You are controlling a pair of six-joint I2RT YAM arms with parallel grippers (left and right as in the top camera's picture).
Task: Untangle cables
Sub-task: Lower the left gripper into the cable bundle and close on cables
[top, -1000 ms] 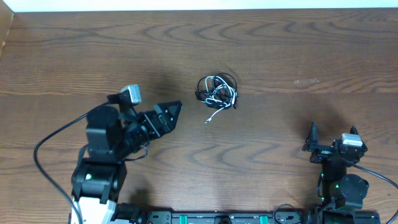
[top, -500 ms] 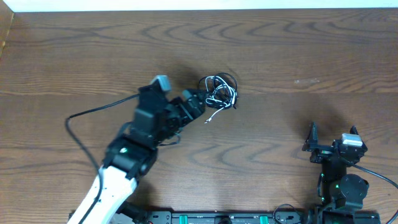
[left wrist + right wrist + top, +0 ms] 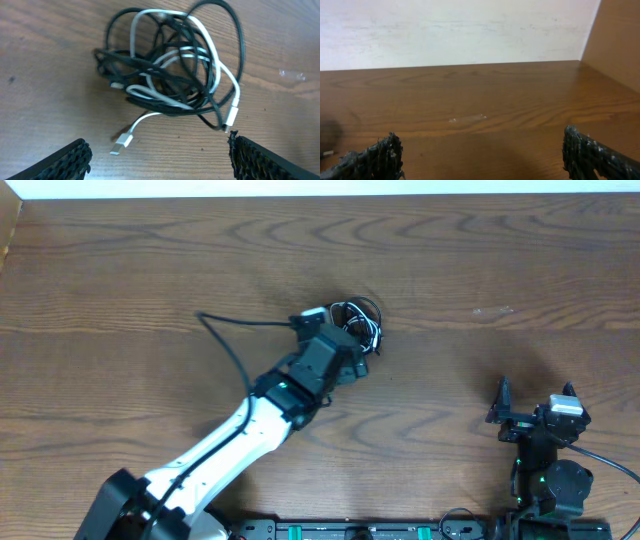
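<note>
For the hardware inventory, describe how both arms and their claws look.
The left arm has a white link and black joints, with a thin black cable looping off it. The right arm is black with a small green light. Both the left claw and the right claw have black, rough-textured fingers.

Glossy cables (image 3: 175,75); grained wooden table (image 3: 500,260)

table (image 3: 500,240) — brown wood grain | wall (image 3: 445,30) — white, past far edge
</note>
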